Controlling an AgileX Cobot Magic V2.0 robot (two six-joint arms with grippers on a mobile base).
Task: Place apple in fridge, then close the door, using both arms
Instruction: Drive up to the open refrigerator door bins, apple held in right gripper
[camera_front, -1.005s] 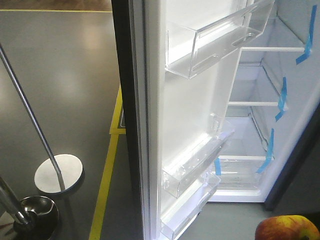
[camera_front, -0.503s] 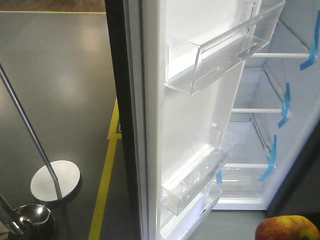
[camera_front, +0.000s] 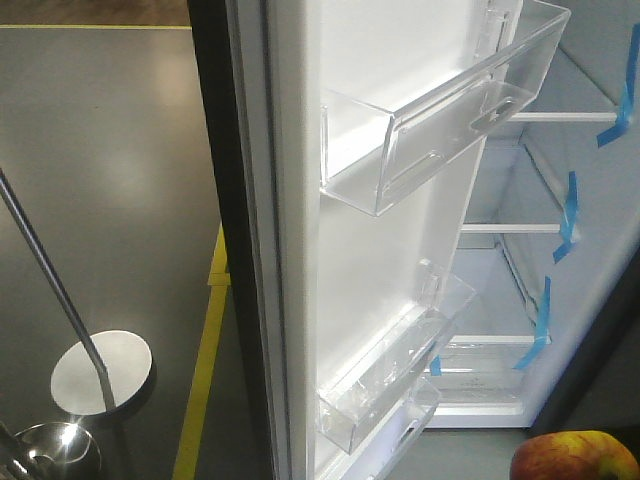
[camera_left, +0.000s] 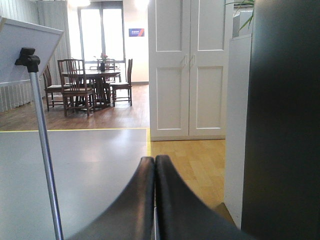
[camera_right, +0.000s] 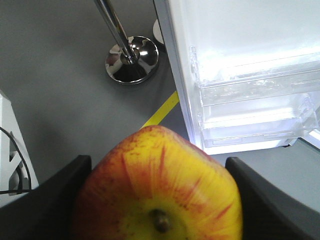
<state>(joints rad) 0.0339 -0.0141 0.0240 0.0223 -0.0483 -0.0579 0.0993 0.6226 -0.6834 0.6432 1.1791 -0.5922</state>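
The apple (camera_right: 165, 175) sits clamped between the spread fingers of my right hand (camera_right: 157, 200), stem facing the wrist camera. The fridge (camera_front: 560, 170) shelves lie straight ahead, right of the open door (camera_front: 400, 220). My left hand (camera_left: 155, 195) is pinched closed and empty.

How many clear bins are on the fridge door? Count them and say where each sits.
3. An upper bin high on the door, a middle bin low down, and a lowest bin just beneath it, cut by the frame edge. More may lie out of view.
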